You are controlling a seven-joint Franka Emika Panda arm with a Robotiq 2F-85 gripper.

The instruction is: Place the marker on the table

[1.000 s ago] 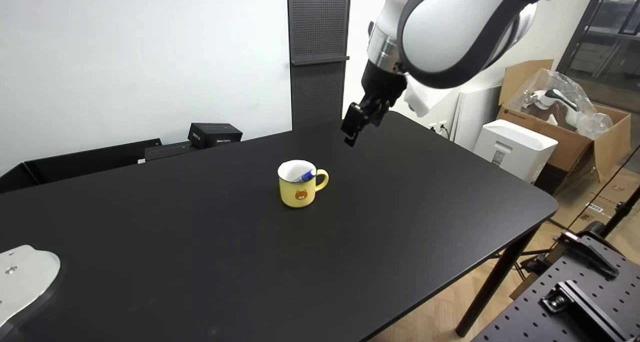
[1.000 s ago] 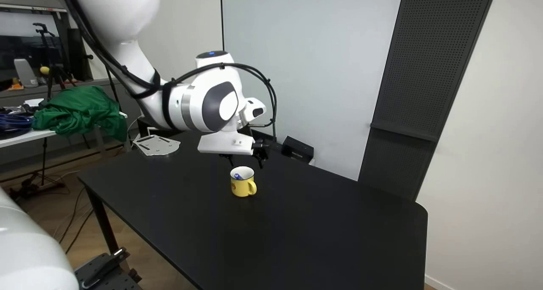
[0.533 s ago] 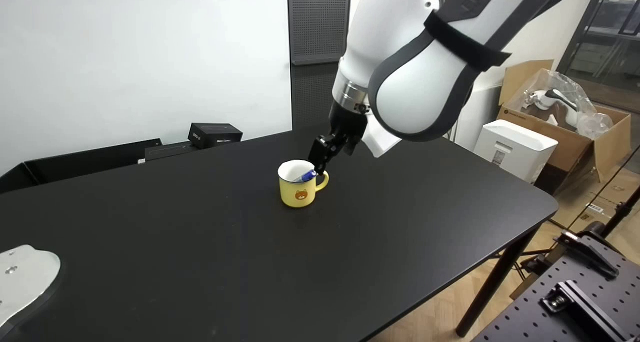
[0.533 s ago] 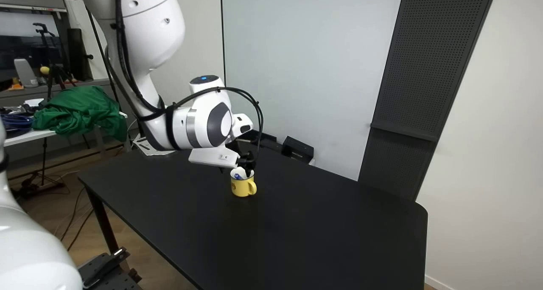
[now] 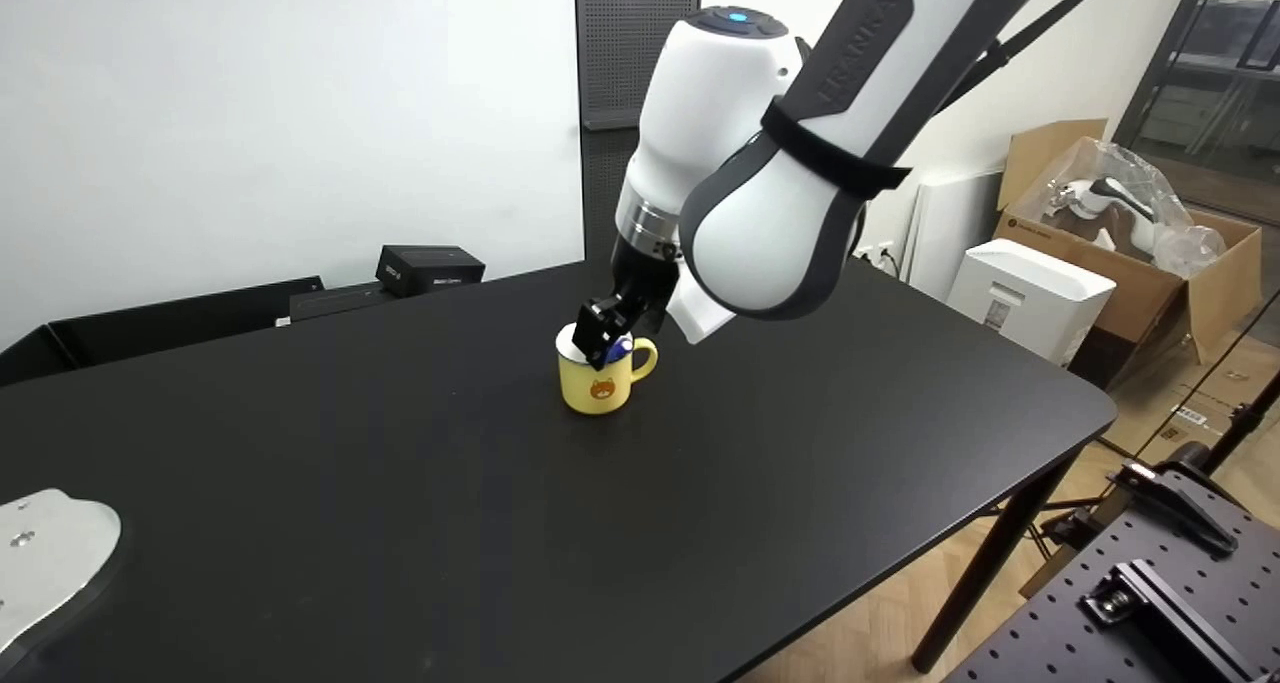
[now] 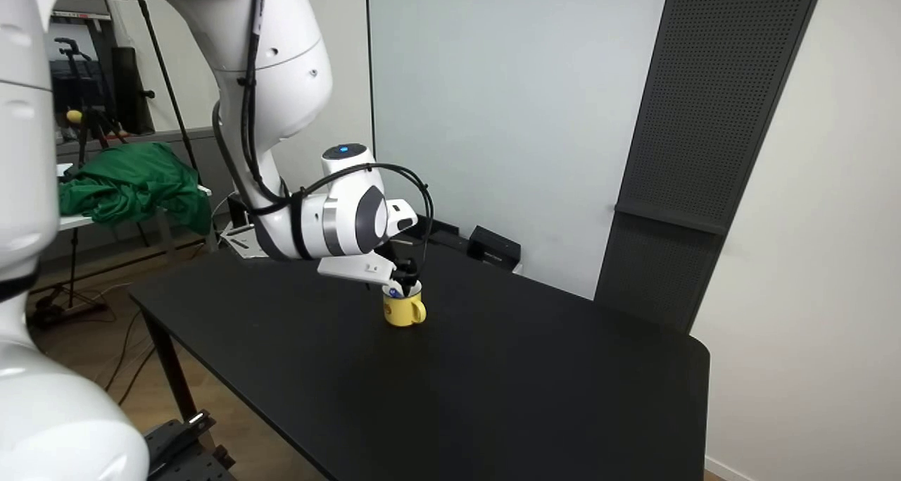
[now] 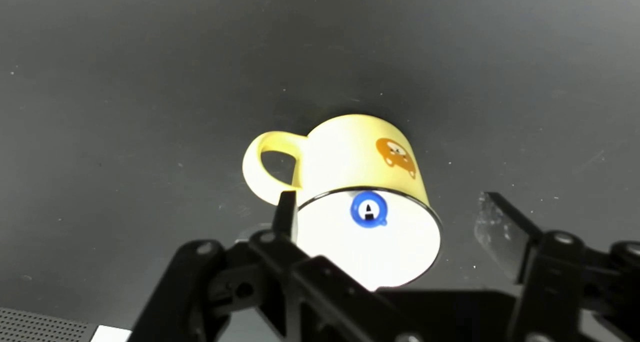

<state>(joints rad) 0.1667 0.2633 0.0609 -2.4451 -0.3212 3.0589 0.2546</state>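
The marker stands tilted inside the yellow mug, with its blue cap end up at the rim; the cap shows in both exterior views (image 5: 621,348) (image 6: 395,293) and end-on in the wrist view (image 7: 369,210). The rest of it is hidden in the mug. The yellow mug (image 5: 582,387) (image 6: 401,313) (image 7: 345,156) stands upright on the black table (image 5: 400,523) (image 6: 528,396) (image 7: 150,81). My gripper (image 7: 390,202) is open and empty, just above the mug's mouth (image 5: 615,338). The marker's cap lies between the two fingers, in the view, touching neither.
The mug's handle (image 7: 257,166) lies near one finger. Black boxes (image 5: 430,269) (image 6: 494,247) stand at the wall along the table's edge. A grey-white metal plate (image 5: 50,553) (image 6: 246,241) lies at another table edge. A pegboard panel (image 5: 640,43) stands behind.
My arm has come down and across to the mug, bringing the open gripper from above and beside it to over its mouth. The mug and marker have not moved.
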